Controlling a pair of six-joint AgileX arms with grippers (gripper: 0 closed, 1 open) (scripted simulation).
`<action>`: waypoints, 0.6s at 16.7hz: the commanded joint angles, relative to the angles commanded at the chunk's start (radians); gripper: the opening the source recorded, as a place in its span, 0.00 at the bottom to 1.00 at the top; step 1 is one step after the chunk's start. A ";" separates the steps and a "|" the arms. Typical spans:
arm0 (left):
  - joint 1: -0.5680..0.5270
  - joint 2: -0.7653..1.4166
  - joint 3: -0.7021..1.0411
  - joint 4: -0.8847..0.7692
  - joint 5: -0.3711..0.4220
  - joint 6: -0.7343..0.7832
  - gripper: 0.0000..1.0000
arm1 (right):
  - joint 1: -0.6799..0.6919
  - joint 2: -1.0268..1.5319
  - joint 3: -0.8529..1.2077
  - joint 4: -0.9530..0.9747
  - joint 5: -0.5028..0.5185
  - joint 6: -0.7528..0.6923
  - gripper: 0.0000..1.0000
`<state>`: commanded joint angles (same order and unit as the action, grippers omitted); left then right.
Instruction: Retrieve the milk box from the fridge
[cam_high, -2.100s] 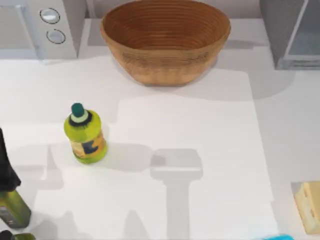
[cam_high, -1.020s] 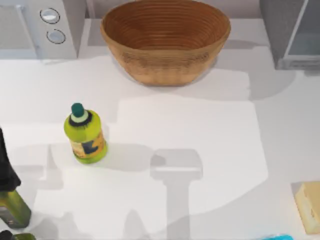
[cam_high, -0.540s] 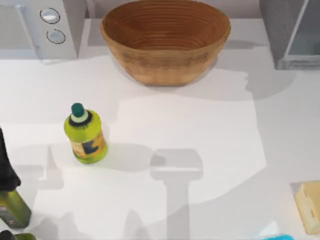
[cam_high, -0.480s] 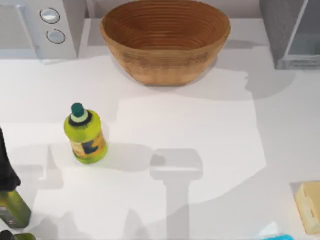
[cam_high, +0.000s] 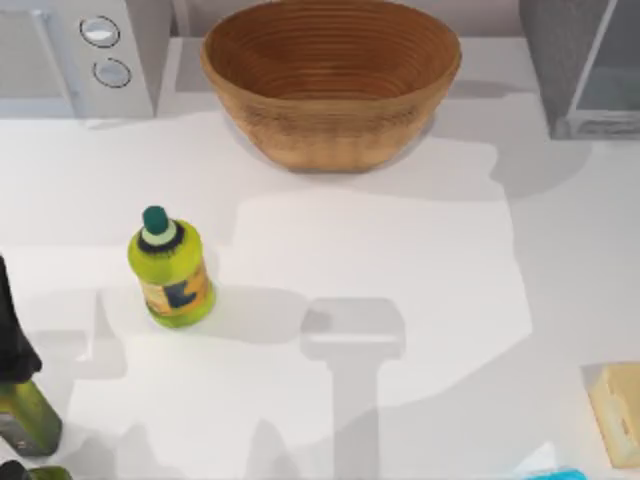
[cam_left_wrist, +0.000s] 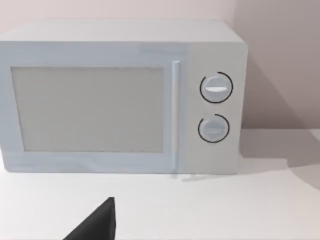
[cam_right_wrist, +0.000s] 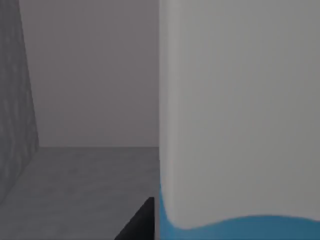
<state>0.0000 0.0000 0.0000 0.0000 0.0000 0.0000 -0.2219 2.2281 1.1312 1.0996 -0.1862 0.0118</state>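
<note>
Top view: the fridge (cam_high: 585, 70) is standing at the bench's (cam_high: 400, 260) far right corner, its dark grey side wall facing left; a woven basket (cam_high: 330, 80) is sitting at the far middle, a microwave (cam_high: 80, 55) at the far left; a yellow-green bottle (cam_high: 170, 268) is standing upright on the left half, well apart from a tan block (cam_high: 618, 412) at the right edge; a cyan-and-white sliver (cam_high: 545, 468) is peeking in at the near edge, too little to identify.

Left wrist view: the left end effector (cam_left_wrist: 95, 225) is showing as one dark wedge, facing the microwave; its opening cannot be told.

Right wrist view: the milk box (cam_right_wrist: 240, 100) is looming very close, white above a blue patch, with grey walls and floor behind it; the right end effector (cam_right_wrist: 140, 222) is showing as a dark corner just beside the carton; whether it is gripping cannot be told.
</note>
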 joint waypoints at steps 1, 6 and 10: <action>0.000 0.000 0.000 0.000 0.000 0.000 1.00 | 0.000 0.000 0.000 0.000 0.000 0.000 0.25; 0.000 0.000 0.000 0.000 0.000 0.000 1.00 | 0.000 0.000 0.000 0.000 0.000 0.000 0.00; 0.000 0.000 0.000 0.000 0.000 0.000 1.00 | 0.000 0.000 0.000 0.000 0.000 0.000 0.00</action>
<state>0.0000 0.0000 0.0000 0.0000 0.0000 0.0000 -0.2219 2.2281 1.1312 1.0996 -0.1862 0.0118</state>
